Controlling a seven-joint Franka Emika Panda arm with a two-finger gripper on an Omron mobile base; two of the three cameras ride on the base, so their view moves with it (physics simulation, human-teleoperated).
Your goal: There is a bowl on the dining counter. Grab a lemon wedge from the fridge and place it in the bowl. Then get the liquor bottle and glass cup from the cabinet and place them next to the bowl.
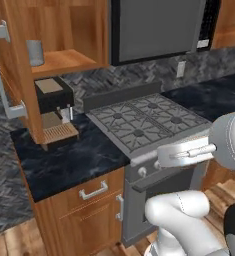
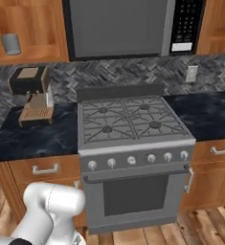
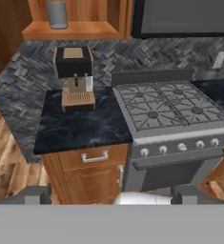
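One glass cup (image 1: 35,52) on open cabinet (image 1: 71,30) shelf

Kitchen w/ grey gas stove (image 2: 133,119), microwave (image 2: 133,26) above, herringbone stone backsplash (image 2: 109,74), dark marble worktop (image 1: 69,155), coffee machine (image 1: 54,112) on it, wood plank floor (image 3: 8,167).

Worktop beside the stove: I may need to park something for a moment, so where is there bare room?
Free: the dark marble worktop between the coffee machine and the stove, out to its front edge. A second bare stretch lies right of the stove. Crowded: the back left corner, where the machine stands under the cabinet shelf holding the glass cup.
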